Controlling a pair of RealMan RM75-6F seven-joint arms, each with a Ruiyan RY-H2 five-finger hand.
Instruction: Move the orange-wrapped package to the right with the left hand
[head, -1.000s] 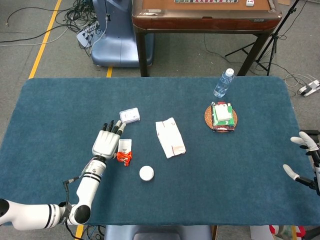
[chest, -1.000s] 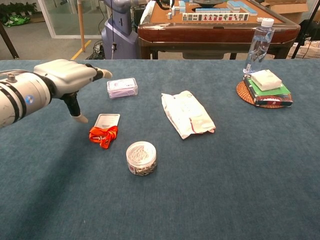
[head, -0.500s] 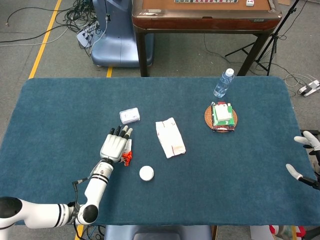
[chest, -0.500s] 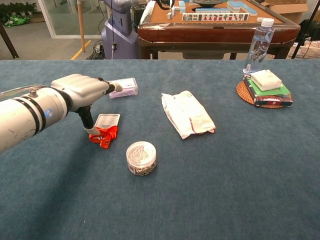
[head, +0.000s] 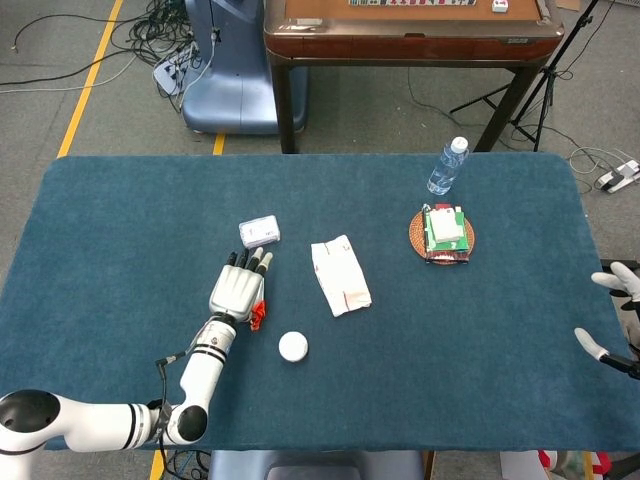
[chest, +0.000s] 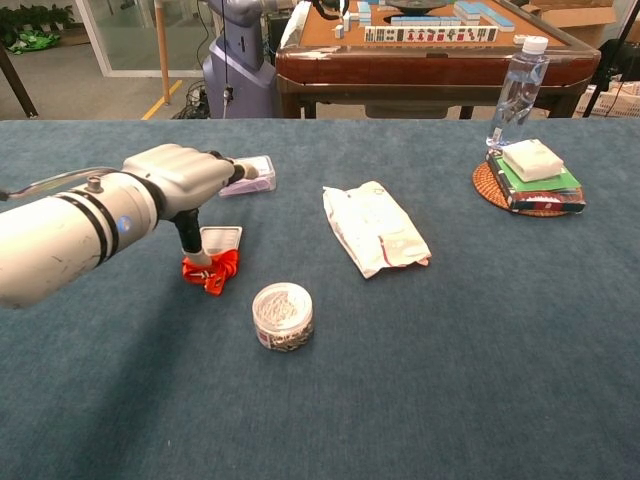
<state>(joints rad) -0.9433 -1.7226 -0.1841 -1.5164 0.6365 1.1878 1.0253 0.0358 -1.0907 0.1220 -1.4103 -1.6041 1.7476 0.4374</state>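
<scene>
The orange-wrapped package (chest: 212, 268) is a small flat pack with a white top and crumpled orange wrap, lying left of centre on the blue table. In the head view only its orange edge (head: 257, 316) shows beside my left hand (head: 238, 290). My left hand (chest: 185, 176) hovers over the package with its fingers stretched forward, and its thumb (chest: 192, 243) points down onto the package's left edge. Nothing is gripped. My right hand (head: 626, 306) sits at the table's far right edge, fingers spread and empty.
A white pouch (chest: 375, 228) lies right of the package, and a round clear tub of clips (chest: 282, 315) stands in front of it. A small clear box (chest: 252, 174) sits just beyond my left hand. A water bottle (chest: 518, 88) and stacked boxes on a coaster (chest: 529, 170) stand far right.
My left hand has moved right, from beside the package to over it, with the thumb coming down onto its left edge. The right hand has drifted slightly toward the table's edge.
</scene>
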